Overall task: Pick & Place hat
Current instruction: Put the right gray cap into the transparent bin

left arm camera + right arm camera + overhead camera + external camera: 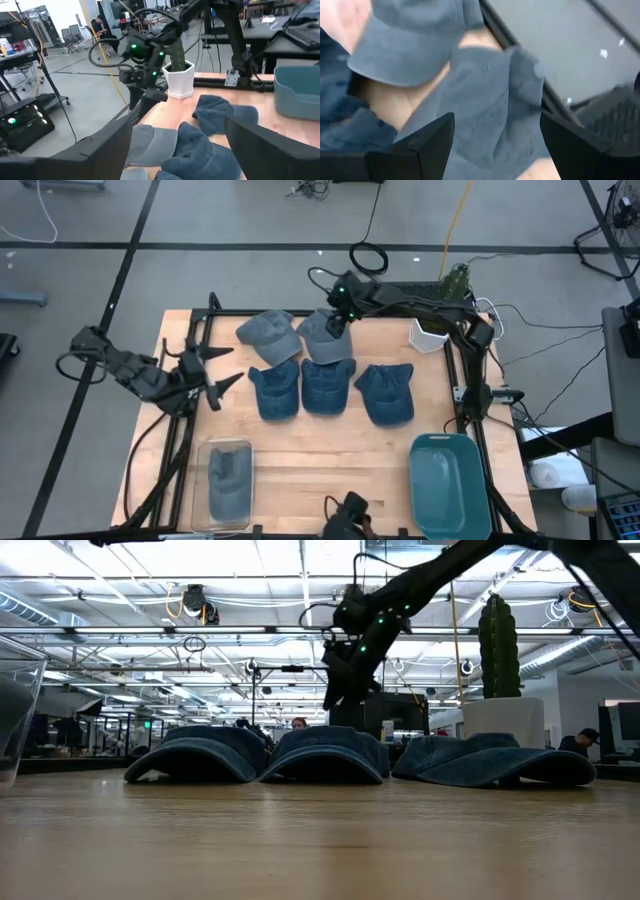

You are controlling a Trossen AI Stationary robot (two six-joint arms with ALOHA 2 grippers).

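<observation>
Reach step: right gripper (337, 323), fingers spread and empty, hangs over a grey hat (325, 336) at the table's (330, 450) far edge, behind three blue hats. Left gripper (222, 380) waits at the left, fingers apart. Next, I judge, it must lower and pinch the crown.

Floor (250, 220): grey, glossy, crossed by dark seam lines; loose cables (372, 240) trail over it behind the wooden surface (330, 455). Ceiling (250, 600): open white trusses, pipes, rows of strip lights. Room beyond: open lab with workbenches, office chairs (70, 36) and a person seated at a desk (102, 26). Another person sits at far right (583, 743).
</observation>
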